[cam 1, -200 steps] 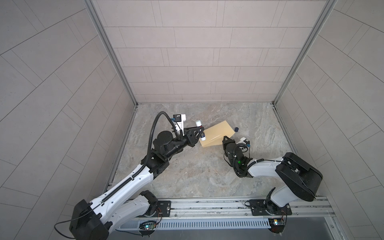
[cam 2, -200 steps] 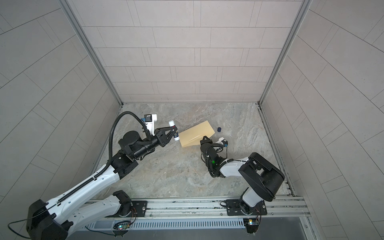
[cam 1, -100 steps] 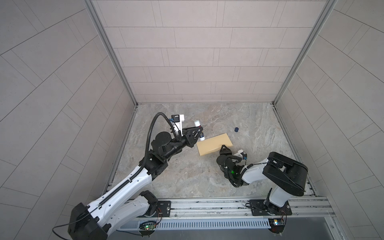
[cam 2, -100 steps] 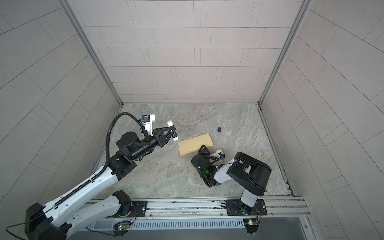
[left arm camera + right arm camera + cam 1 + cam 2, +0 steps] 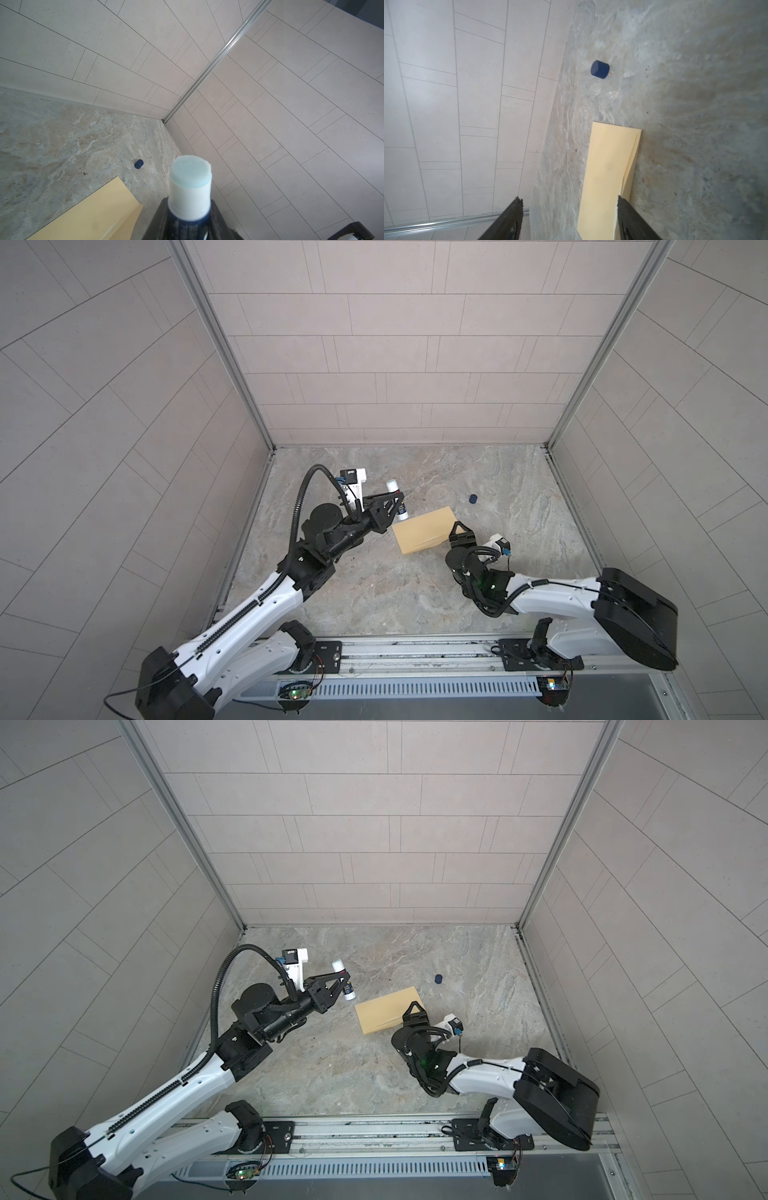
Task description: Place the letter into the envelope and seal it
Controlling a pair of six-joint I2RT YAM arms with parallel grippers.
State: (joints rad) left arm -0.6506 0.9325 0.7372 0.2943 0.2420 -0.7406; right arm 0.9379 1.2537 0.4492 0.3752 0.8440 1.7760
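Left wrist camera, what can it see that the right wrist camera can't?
Only the left wrist view shows the glue stick. Its cap is off, its pale blue tip is bare, and the left gripper is clamped on it.

Only the right wrist view shows the right gripper, with its two black fingers standing wide apart.

Both views show the yellow-tan envelope lying on the marble tabletop. Both also show the small blue cap lying apart from the envelope, and the tiled walls.
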